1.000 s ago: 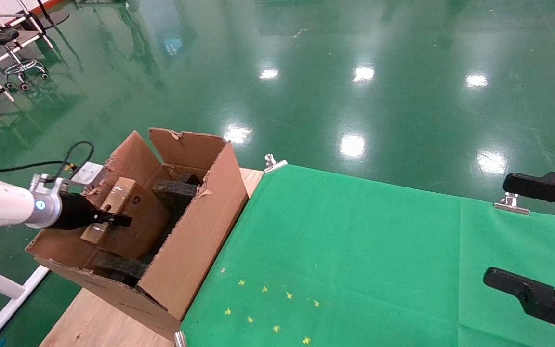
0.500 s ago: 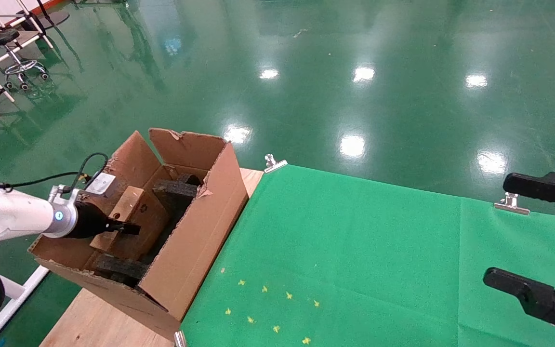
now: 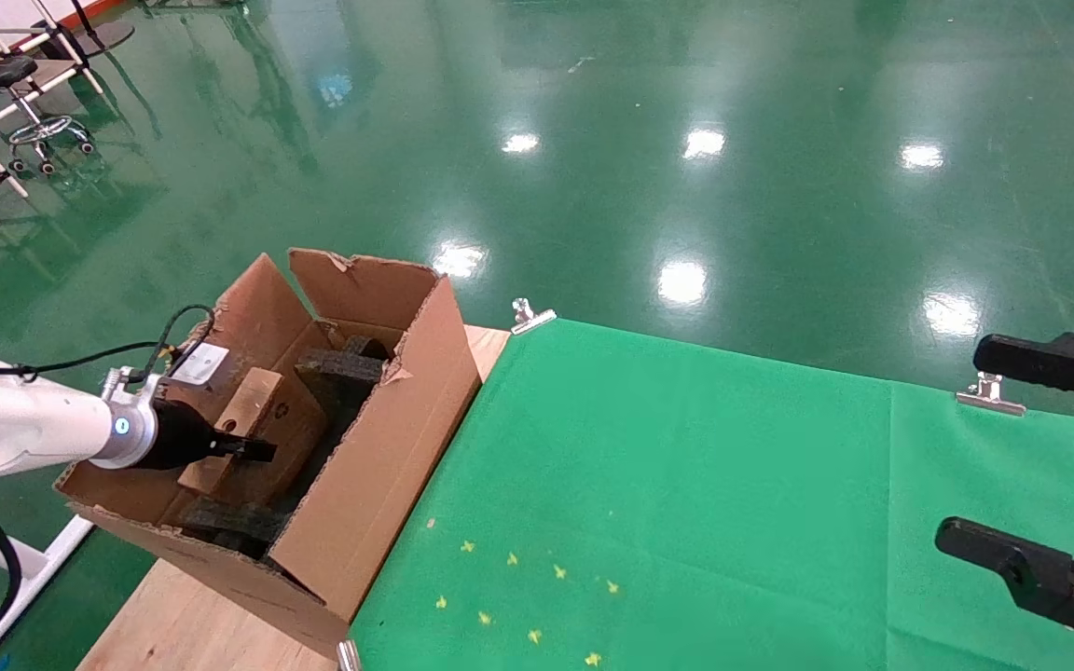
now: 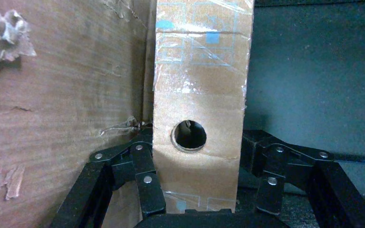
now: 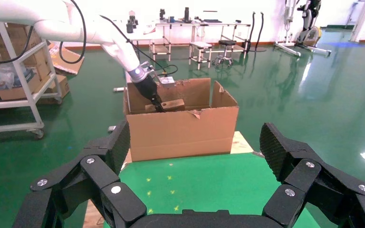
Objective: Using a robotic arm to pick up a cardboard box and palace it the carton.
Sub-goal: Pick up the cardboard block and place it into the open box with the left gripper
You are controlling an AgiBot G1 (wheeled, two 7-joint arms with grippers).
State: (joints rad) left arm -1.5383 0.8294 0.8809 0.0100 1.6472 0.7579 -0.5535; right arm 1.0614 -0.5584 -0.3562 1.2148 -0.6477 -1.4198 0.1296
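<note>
We see the left gripper (image 3: 243, 450) of the robotic arm (image 3: 24, 438) clamped on the cardboard box (image 3: 253, 433), low inside the carton (image 3: 378, 466) between its left wall and the foam pieces (image 3: 341, 368). The left wrist view shows the box's round hole (image 4: 189, 135) and a carton wall touching one side. The right gripper (image 5: 195, 166) hangs spread wide over the green cloth (image 3: 686, 503), which offers free room.

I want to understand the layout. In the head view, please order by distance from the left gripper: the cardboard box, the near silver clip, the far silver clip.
1. Cardboard box: inside the carton, held in the left gripper.
2. Near silver clip: green cloth's left far corner.
3. Far silver clip: far right edge.
</note>
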